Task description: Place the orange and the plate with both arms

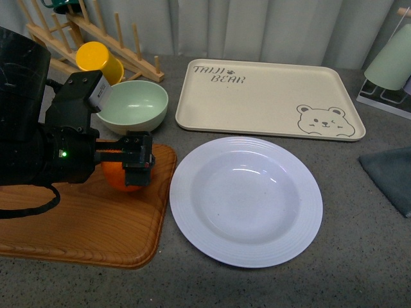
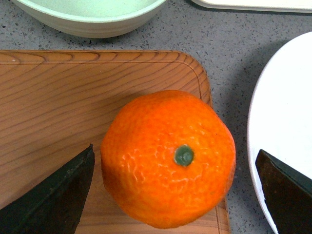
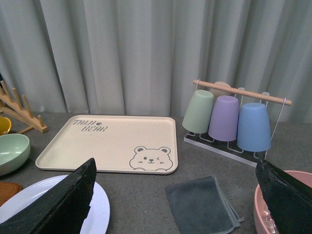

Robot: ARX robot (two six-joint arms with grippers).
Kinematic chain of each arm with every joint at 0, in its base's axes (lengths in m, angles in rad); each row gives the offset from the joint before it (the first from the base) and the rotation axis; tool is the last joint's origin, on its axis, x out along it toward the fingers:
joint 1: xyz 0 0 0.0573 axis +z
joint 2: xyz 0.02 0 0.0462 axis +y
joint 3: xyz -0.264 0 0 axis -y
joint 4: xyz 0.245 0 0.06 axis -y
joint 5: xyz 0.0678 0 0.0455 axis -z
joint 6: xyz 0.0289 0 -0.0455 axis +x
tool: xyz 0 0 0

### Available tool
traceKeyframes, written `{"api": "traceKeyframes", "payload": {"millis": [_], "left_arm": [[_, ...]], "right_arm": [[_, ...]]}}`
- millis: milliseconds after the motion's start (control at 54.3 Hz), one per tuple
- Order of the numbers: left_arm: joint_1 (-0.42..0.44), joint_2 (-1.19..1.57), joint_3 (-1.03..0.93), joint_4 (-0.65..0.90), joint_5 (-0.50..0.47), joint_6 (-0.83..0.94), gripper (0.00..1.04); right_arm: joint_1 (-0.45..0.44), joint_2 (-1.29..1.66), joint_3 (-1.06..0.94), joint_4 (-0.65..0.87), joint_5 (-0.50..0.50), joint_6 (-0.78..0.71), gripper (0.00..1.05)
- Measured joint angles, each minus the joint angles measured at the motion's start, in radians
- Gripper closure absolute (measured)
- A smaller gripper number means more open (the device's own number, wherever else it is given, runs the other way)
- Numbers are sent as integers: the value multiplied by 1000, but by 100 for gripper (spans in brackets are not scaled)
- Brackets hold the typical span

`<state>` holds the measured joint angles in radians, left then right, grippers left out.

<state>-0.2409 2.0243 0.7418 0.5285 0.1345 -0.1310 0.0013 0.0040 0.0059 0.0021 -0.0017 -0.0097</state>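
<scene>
Front view puts me early in the job: as I judge it, nothing is placed yet. The orange [image 1: 112, 176] sits on the wooden board [image 1: 83, 224], close to the board's right-hand corner and just beside the plate [image 1: 247, 202]. The plate lies empty on the grey bench [image 1: 359, 256], in front of the beige bear tray [image 1: 270, 96], and nothing touches it. My left arm [image 1: 70, 138] is over the board, with its jaws down around the fruit.

From the left wrist camera, the jaws are open and straddle the orange [image 2: 168, 158]. One finger [image 2: 58, 195] is close to the skin, with a sliver of board showing between. The other finger [image 2: 287, 195] stands well clear, over the edge of the plate [image 2: 287, 107]. So it is a pre-grasp, not a hold, and the fruit looks to be resting on the wood.

The right arm is out of the front view. Its wrist camera shows the jaws spread wide with nothing between them, looking across the bench toward the bear tray [image 3: 109, 144].

Left to do, by my reckoning: close on the orange, lift it, bring the right arm to the plate, and set both down.

The orange itself is bright, slightly flattened and evenly dimpled. Its small green stem dot faces up at the camera, and I see no bruise on the side shown.
</scene>
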Motion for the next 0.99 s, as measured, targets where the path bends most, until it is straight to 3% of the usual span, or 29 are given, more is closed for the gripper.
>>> {"api": "traceKeyframes", "payload": {"millis": [92, 221, 368, 589, 995], "left_arm": [[9, 16, 14, 0, -3, 1, 7], [11, 16, 17, 10, -7, 3, 29], [11, 11, 16, 11, -2, 3, 39], [-40, -92, 5, 13, 6, -29, 40], [-249, -63, 69, 29, -30, -152, 40]], "right_arm": [[0, 0, 0, 0, 0, 0, 9], [0, 0, 0, 0, 0, 0, 9], [0, 0, 0, 0, 0, 0, 9], [0, 0, 0, 0, 0, 0, 9], [0, 0, 0, 0, 0, 0, 9]]}}
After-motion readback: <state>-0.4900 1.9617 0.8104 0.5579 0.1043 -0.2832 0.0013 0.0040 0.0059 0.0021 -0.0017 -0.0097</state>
